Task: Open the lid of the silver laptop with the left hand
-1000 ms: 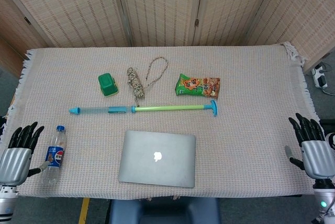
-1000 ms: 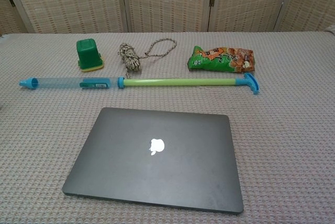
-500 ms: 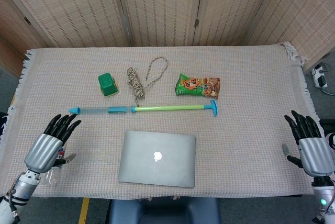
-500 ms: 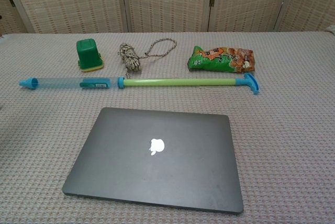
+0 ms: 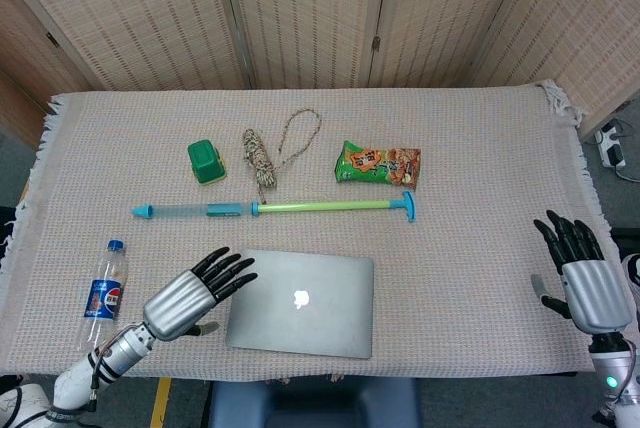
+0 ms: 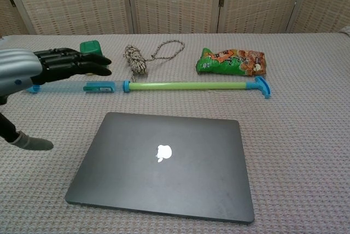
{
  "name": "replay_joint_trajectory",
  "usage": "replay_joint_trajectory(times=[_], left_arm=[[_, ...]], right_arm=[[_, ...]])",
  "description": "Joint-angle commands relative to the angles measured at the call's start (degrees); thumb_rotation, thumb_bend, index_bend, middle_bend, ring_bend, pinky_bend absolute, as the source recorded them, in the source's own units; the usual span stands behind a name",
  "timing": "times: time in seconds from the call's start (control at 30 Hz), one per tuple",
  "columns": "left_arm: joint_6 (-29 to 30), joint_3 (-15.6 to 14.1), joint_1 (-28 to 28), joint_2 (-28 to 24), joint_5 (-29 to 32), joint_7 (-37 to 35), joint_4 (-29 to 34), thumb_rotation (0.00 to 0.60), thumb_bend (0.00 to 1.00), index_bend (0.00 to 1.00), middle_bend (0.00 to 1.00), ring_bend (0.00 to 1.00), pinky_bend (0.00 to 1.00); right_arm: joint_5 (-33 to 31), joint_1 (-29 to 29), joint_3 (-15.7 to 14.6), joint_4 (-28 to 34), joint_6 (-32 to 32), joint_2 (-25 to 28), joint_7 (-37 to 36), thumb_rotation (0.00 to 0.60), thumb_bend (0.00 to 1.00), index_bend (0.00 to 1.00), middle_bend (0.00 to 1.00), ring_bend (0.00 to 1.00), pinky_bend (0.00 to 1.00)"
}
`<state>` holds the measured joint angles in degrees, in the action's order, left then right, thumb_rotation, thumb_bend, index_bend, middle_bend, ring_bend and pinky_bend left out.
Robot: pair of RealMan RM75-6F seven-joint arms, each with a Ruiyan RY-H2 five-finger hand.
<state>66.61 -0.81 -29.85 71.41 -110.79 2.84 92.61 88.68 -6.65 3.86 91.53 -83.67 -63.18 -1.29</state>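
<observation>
The silver laptop [image 5: 301,302] [image 6: 164,164] lies closed near the table's front edge, its logo facing up. My left hand [image 5: 190,296] [image 6: 38,67] hovers just off the laptop's left edge with fingers stretched out and apart, holding nothing; its dark fingertips [image 5: 236,268] reach the lid's left rim from above. My right hand [image 5: 580,276] stays open at the table's far right, away from the laptop, and does not show in the chest view.
A cola bottle [image 5: 103,289] lies left of my left hand. Behind the laptop lies a long blue-and-green pump tube [image 5: 275,208] [image 6: 147,86]. Further back sit a green cup [image 5: 205,161], a rope bundle [image 5: 262,156] and a snack bag [image 5: 379,165].
My left hand has swung right from the table's left edge to the laptop's left side, uncovering the bottle. My right hand has barely shifted.
</observation>
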Motion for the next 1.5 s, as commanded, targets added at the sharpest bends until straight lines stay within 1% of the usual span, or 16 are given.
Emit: replay_joint_trajectory(times=[0.03,0.33,0.57,0.77,1.03,1.23,1.5], left_arm=[[-1.6,-1.3,-1.2,2.2,-0.6,0.9,-0.2,0.600,0.17,0.05,0.04,0.00,0.00],[-6.2,-2.2,-3.0,8.1,1.5,6.0,-1.3,0.600,0.18,0.04,0.04,0.00,0.00],[-9.2,-2.5,-4.9,11.9,2.9,7.4,-0.6,0.600,0.18,0.03,0.04,0.00,0.00],[-11.4,-1.6,-7.1,15.4,4.5,8.2,-1.0,0.600,0.18,0.03,0.04,0.00,0.00],[-14.6,-0.3,-9.3,19.5,8.0,10.6,-2.3,0.600,0.18,0.03,0.04,0.00,0.00],[-16.1,0.0,-10.0,22.0,10.9,12.6,-3.7,0.600,0.18,0.03,0.04,0.00,0.00],[-16.6,0.1,-10.2,24.9,14.1,14.4,-6.4,0.600,0.18,0.04,0.04,0.00,0.00]], right_arm=[[0.2,-0.1,-0.1,-0.2,0.2,-0.2,-0.1,0.600,0.44,0.00,0.00,0.01,0.00],[0.6,-0.4,-0.6,-1.0,0.5,-0.8,-1.0,0.600,0.44,0.00,0.00,0.01,0.00],[0.6,-0.6,-0.8,-1.9,0.9,-1.3,-1.9,0.600,0.44,0.00,0.00,0.01,0.00],[0.6,-1.0,-0.9,-2.8,1.3,-1.7,-2.7,0.600,0.44,0.00,0.00,0.01,0.00],[0.3,-1.1,-0.9,-3.5,1.5,-1.8,-3.4,0.600,0.44,0.00,0.00,0.01,0.00],[0.1,-1.2,-1.0,-3.9,1.7,-2.0,-3.8,0.600,0.44,0.00,0.00,0.01,0.00],[-0.1,-1.2,-1.0,-4.3,1.7,-2.2,-4.1,0.600,0.44,0.00,0.00,0.01,0.00]])
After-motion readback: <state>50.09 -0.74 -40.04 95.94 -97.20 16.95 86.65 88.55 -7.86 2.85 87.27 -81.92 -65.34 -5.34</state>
